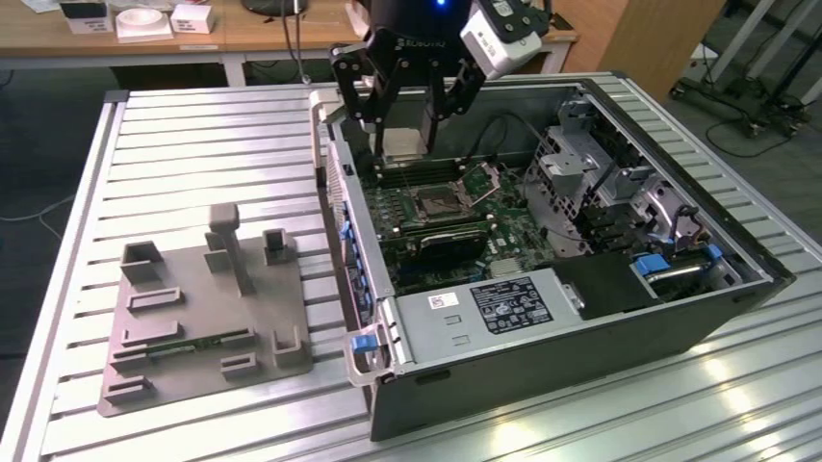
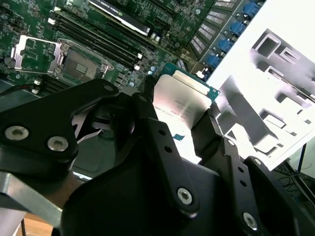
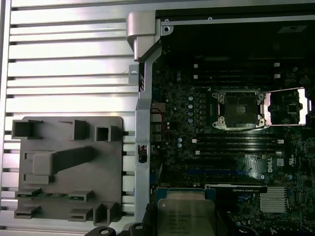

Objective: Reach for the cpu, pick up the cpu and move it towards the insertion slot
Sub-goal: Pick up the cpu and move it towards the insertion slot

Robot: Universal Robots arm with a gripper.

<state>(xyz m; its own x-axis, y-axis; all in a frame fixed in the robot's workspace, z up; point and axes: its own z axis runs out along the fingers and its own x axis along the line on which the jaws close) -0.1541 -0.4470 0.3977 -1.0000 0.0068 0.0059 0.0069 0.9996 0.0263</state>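
My gripper is shut on the cpu, a pale silver square chip held up in the air between the two black fingers. It hangs over the far edge of the open computer case, above the green board. The insertion slot lies below and nearer the camera, its dark centre bare and its hinged metal plate raised. In the first wrist view the cpu sits at the picture's edge, apart from the insertion slot. In the second wrist view the fingers flank the cpu, with the insertion slot beyond.
A grey moulded fixture tray lies on the slatted metal table at the exterior view's left of the case. Inside the case are memory slots, a black graphics card, drive cages and a power supply.
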